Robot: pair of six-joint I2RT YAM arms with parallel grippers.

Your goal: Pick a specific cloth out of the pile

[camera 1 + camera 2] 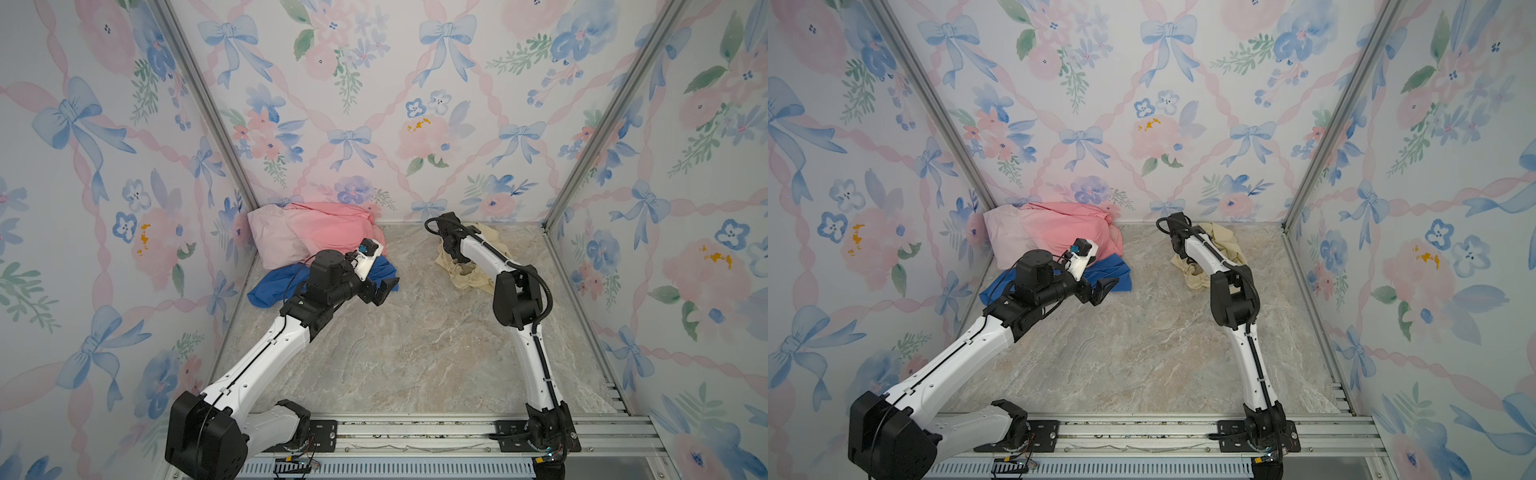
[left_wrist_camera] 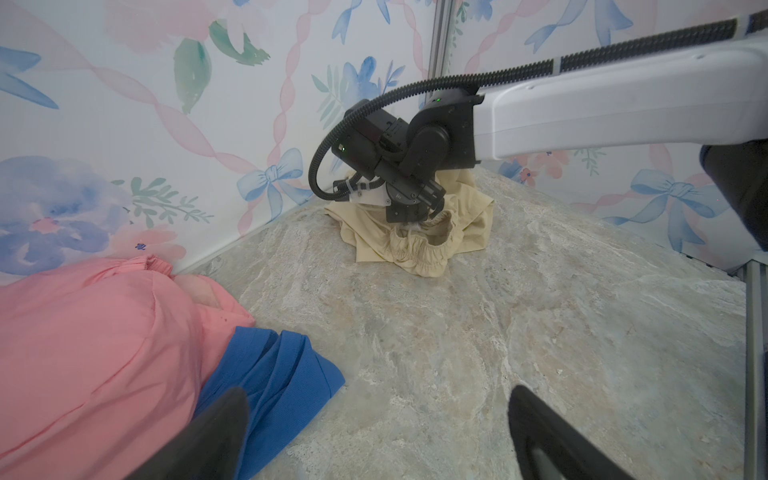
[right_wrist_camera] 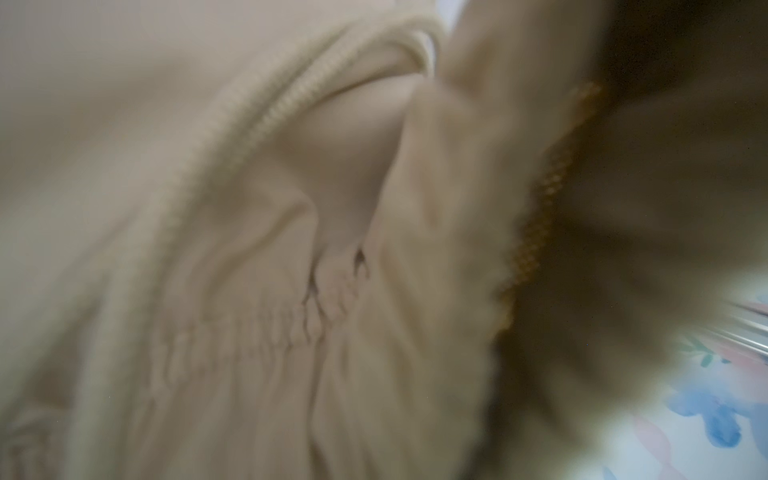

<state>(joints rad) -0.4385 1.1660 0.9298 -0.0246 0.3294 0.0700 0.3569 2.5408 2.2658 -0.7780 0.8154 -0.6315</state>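
The cloth (image 1: 459,272) is lying well apart from the pile (image 1: 316,232), across a stretch of bare table (image 1: 415,353) to the pile's right. It is bunched into a heap with no clear long axis, and its gathered hem is showing on the edge nearer the pile. The right gripper (image 2: 409,214) is bearing down into that heap from above, just behind the hem. Its jaws are pressed together and its fingertips are sinking out of sight in the fabric, so it is probably pinching a fold of the cloth. The left gripper (image 1: 384,291) is hovering at the pile's near edge, just over the royal blue cloth (image 1: 270,286), with its jaws spread wide and gripping nothing. It is pointing away from the pile toward the cloth. The right arm is therefore sitting directly on the cloth, while the left is waiting far from it, so any lift is looking like the right arm's job.
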